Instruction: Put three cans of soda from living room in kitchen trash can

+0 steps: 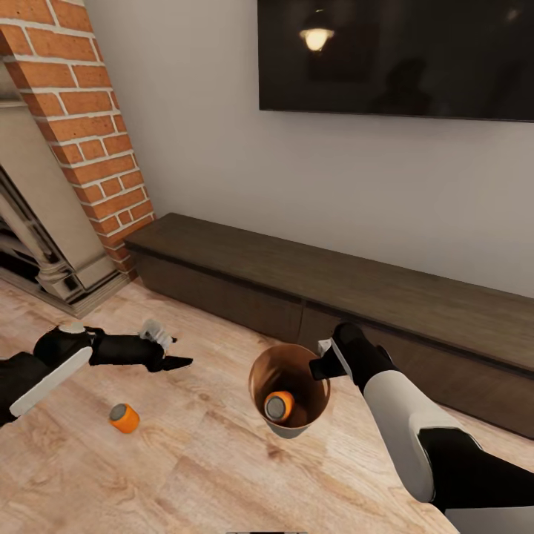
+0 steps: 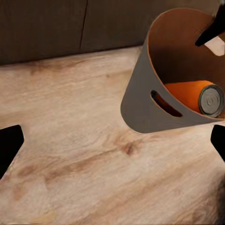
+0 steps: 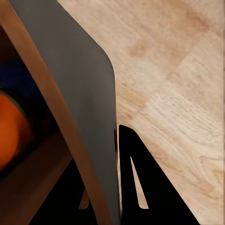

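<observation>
My right gripper (image 1: pixel 324 363) is shut on the rim of the trash can (image 1: pixel 256 374), a tapered bin, coppery inside and grey outside, tilted over the wood floor. In the right wrist view the gripper (image 3: pixel 101 187) pinches the bin wall (image 3: pixel 79 84), one finger on each side. One orange soda can (image 1: pixel 280 406) lies inside the bin (image 2: pixel 140 103), its grey top showing (image 2: pixel 192 93). A dark blue patch (image 3: pixel 18 79) shows beside it inside. A second orange can (image 1: pixel 124 417) lies on the floor below my left gripper (image 1: pixel 172 348), which is open and holds nothing.
A long, low dark wood TV bench (image 1: pixel 334 282) runs along the wall behind the bin, under a wall TV (image 1: pixel 400 52). The red brick fireplace (image 1: pixel 81 126) stands at the left. Light plank floor (image 1: pixel 208 475) spreads in front.
</observation>
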